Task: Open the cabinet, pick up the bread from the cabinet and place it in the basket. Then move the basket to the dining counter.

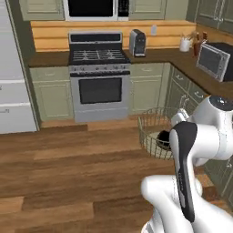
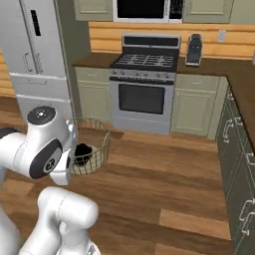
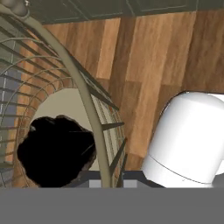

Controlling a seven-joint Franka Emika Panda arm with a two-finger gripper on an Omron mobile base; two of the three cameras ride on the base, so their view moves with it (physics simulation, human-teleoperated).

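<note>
The white arm folds low, its gripper (image 3: 107, 181) clamped shut on the rim of the basket (image 1: 152, 132), which hangs above the wooden floor (image 1: 68, 173). The bread (image 3: 54, 151) lies as a black lump on the basket's pale base. Behind stand the stove (image 1: 98, 77), a coffee machine (image 1: 137, 42) and a toaster oven (image 1: 214, 59) on the worktop.
</note>
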